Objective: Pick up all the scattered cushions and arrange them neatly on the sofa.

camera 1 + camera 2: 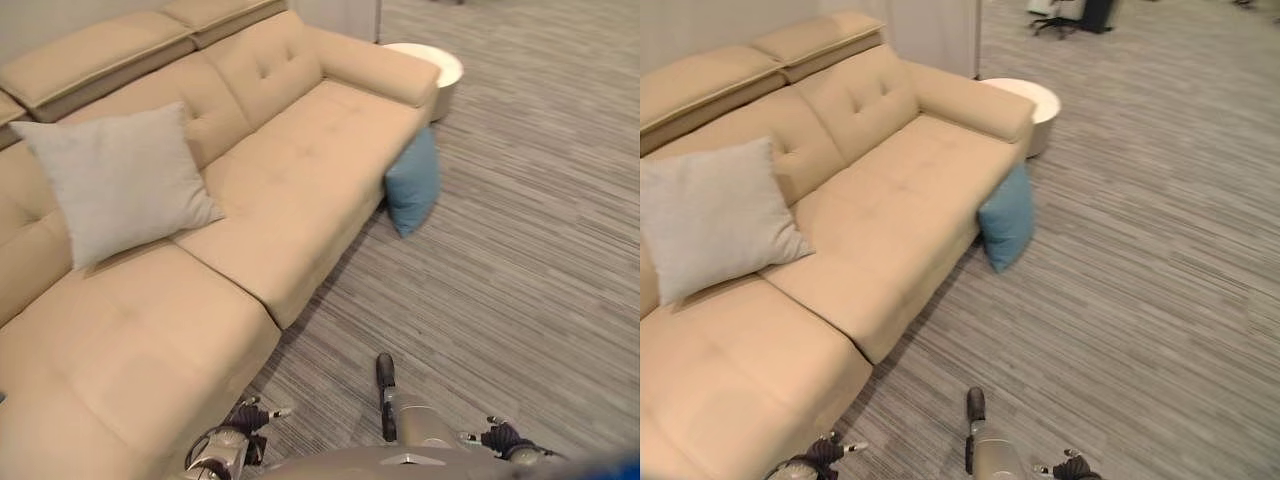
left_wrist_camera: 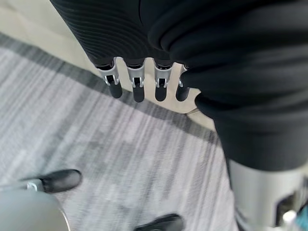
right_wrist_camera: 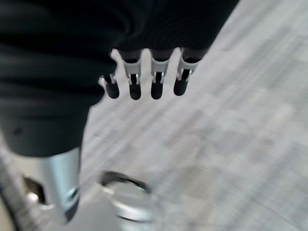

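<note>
Leaning against the backrest of the beige sofa (image 1: 300, 190) is a light grey cushion (image 1: 115, 180). A blue cushion (image 1: 412, 185) stands on the striped grey carpet (image 1: 520, 250), propped against the sofa's front corner below the armrest, near a round white side table (image 1: 440, 62). No writing is readable. Both the left hand (image 2: 137, 84) and the right hand (image 3: 144, 82) hang over the carpet, fingers straight and holding nothing.

Sofa (image 1: 300, 190) matt tan cloth, tufted; grey cushion (image 1: 115, 180) woven cloth; carpet (image 1: 520, 250) ribbed.
</note>
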### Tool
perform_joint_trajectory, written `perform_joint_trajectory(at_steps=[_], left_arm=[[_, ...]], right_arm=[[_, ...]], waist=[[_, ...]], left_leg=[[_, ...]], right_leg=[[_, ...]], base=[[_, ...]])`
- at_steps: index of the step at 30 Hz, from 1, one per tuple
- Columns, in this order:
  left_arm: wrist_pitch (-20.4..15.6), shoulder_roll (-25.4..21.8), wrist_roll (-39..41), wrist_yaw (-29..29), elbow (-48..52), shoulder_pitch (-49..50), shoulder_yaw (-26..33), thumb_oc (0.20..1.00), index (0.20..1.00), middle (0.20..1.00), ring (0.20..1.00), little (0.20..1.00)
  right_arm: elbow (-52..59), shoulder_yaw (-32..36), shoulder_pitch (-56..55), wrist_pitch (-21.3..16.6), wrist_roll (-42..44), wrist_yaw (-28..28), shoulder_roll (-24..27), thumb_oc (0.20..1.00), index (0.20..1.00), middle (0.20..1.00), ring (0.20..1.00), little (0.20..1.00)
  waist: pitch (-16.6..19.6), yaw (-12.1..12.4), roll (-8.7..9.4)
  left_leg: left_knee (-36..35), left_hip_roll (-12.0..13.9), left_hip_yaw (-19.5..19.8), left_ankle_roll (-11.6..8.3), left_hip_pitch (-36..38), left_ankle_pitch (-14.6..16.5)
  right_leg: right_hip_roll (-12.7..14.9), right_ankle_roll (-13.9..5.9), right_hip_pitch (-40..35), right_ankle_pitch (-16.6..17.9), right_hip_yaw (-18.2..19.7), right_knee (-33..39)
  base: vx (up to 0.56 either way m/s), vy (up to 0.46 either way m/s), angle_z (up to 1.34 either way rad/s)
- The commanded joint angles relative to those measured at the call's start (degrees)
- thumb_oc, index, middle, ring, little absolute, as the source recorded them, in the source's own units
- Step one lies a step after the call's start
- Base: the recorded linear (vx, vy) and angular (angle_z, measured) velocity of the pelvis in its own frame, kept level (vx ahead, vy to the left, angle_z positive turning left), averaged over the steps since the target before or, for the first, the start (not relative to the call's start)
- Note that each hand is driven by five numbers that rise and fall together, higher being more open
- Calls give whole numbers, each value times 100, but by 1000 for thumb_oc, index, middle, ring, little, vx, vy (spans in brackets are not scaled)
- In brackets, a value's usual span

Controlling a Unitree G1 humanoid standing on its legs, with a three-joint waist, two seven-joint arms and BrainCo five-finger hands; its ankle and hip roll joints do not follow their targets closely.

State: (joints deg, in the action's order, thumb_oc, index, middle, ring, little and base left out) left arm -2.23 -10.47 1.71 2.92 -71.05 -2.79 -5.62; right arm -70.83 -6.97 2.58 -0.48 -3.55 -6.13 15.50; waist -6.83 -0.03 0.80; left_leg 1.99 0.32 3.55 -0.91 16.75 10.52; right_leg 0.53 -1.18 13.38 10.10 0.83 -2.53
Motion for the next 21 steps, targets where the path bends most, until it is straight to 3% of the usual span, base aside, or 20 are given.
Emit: perform_joint_trajectory(at_steps=[1, 3, 4, 5, 6, 10, 13, 17, 21], left_arm=[[-133, -79, 85, 25, 191, -206, 72, 1000, 1000, 1000, 1000, 1000], [-139, -71, 162, 21, 310, -199, 77, 1000, 1000, 1000, 1000, 1000], [-138, -72, 162, 21, 312, -198, 77, 1000, 1000, 1000, 1000, 1000], [-137, -76, 180, 30, 316, -181, 80, 1000, 1000, 1000, 1000, 1000], [-132, -82, 151, 44, 268, -139, 52, 1000, 1000, 1000, 1000, 1000], [-142, -92, 136, 77, 177, -61, 27, 1000, 1000, 1000, 1000, 1000], [-125, -45, 132, 108, -23, 38, 177, 1000, 1000, 1000, 1000, 1000], [-135, -84, 180, 120, -185, 98, 343, 1000, 1000, 1000, 1000, 1000], [-138, -169, 196, 155, -248, 107, 433, 1000, 1000, 1000, 1000, 1000]], right_arm=[[59, 100, 0, -141, 185, -59, 233, 1000, 1000, 1000, 1000, 1000], [0, 169, -77, -161, 206, -100, 242, 1000, 1000, 1000, 1000, 1000], [-1, 169, -77, -161, 206, -101, 242, 1000, 1000, 1000, 1000, 1000], [-61, 232, -127, -156, 231, -101, 225, 1000, 1000, 1000, 1000, 1000], [-113, 301, -209, -175, 252, -101, 194, 1000, 1000, 1000, 1000, 1000], [-109, 377, -262, -172, 225, -126, 150, 1000, 1000, 1000, 1000, 1000], [-134, 227, -140, -215, 167, -136, 20, 1000, 1000, 1000, 1000, 1000], [27, 55, 61, -255, 98, -71, -54, 1000, 1000, 1000, 1000, 1000], [60, -103, 200, -289, -11, -14, -93, 1000, 1000, 1000, 1000, 1000]], waist=[[-105, -91, 177], [-169, -97, 329], [-165, -103, 324], [-145, -129, 389], [-81, -182, 397], [11, -302, 350], [95, -129, 247], [96, 119, 173], [65, 219, 36]], left_leg=[[864, -132, -222, -143, -1236, -618], [1942, 106, -700, -107, -1906, -657], [1965, 111, -693, -108, -1923, -646], [1883, 343, -1180, -49, -2086, -603], [1266, 465, -1751, -26, -2077, -580], [939, 546, -2541, -155, -2058, -734], [385, 215, -2244, -72, -1671, -604], [146, 49, -1989, 58, -1406, -562], [47, 2, -1695, 141, -1259, -688]], right_leg=[[240, -383, -537, 104, -215, 240], [386, -213, -817, -47, -512, 350], [382, -212, -814, -46, -519, 351], [438, -169, -992, -192, -715, 400], [482, -182, -1160, -338, -1021, 455], [470, -217, -1362, -441, -1385, 445], [476, -301, -1545, -531, -1490, 265], [633, -355, -1427, -631, -1530, -534], [723, -451, -1093, -421, -1484, -1537]], base=[[161, -240, 94], [101, -182, 133], [131, -154, 118], [188, -69, 80], [237, -57, 113], [181, 54, 108], [231, 234, 33], [154, 252, 15], [135, 155, 50]])
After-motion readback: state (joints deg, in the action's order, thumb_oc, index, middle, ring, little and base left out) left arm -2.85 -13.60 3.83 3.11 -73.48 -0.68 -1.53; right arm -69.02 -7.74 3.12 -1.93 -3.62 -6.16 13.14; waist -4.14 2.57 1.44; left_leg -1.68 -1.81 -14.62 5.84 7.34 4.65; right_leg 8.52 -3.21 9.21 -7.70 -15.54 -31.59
